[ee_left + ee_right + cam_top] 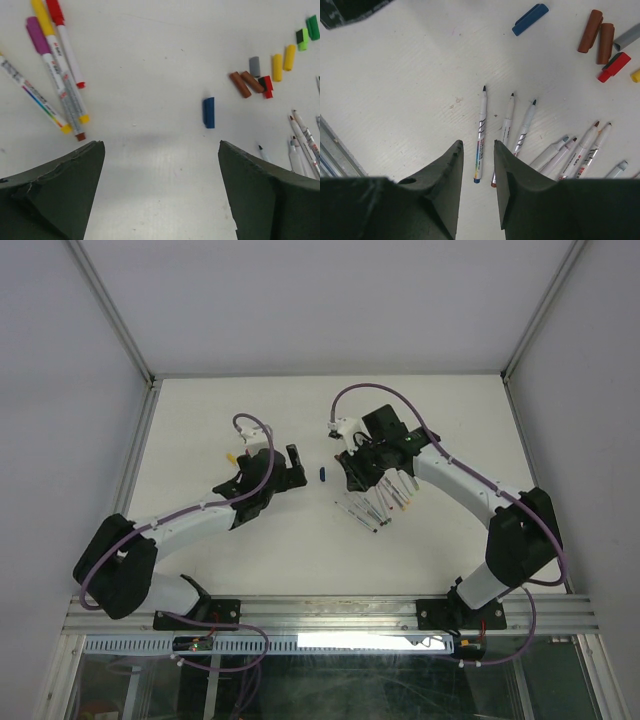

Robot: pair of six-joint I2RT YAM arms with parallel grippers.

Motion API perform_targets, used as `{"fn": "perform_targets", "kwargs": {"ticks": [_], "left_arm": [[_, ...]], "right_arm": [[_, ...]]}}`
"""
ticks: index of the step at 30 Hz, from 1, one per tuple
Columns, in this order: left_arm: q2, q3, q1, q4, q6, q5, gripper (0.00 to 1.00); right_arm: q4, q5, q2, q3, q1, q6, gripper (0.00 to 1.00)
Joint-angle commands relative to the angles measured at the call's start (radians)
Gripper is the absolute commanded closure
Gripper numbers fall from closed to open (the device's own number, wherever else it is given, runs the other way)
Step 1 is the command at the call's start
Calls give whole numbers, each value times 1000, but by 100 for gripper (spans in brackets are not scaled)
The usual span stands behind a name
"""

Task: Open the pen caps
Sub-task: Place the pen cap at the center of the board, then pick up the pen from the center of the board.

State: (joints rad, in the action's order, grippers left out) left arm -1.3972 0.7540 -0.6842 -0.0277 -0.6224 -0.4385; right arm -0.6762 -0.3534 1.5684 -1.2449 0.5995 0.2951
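Dark plastic fingers of the left gripper (161, 150) frame the nearest part of the left wrist view. They stand wide apart with nothing between them, above the bare white table (150, 50). Just beyond them lies the blue cap (209, 112), loose on its side and touching neither finger.

The right gripper (477, 145) has its jaws drawn close, with a narrow slit between them. Only barrel ends on the table below show in the slit. Just ahead of it the uncapped barrels (481, 135) fan out, tips bare.

Farther right in the left wrist view lie the other loose caps (254, 81): brown, grey, red, yellow and green, near one another.

Farthest left are the capped pens (59, 65), wearing purple, yellow and red caps. A fourth pen runs out of view there, so whether it is capped cannot be told.

The step in hand is judged to be fetching the next capped pen.

- Choose the red-capped pen, which lies on the outside of the cluster.
- Close on the barrel alone, clear of its neighbours.
- Let the other gripper seize only the cap.
- Pull straight along the pen's axis; a skewed pull may bend or drop it.
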Motion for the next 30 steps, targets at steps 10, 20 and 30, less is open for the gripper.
{"fn": "perform_targets", "kwargs": {"ticks": [10, 20, 30], "left_arm": [[31, -4, 224, -48, -25, -105, 1], [-201, 163, 274, -283, -126, -208, 19], [-312, 258, 289, -359, -154, -269, 42]], "right_arm": [[41, -33, -38, 9, -6, 18, 67], [39, -35, -36, 9, -5, 19, 67], [38, -42, -31, 10, -5, 19, 67]]}}
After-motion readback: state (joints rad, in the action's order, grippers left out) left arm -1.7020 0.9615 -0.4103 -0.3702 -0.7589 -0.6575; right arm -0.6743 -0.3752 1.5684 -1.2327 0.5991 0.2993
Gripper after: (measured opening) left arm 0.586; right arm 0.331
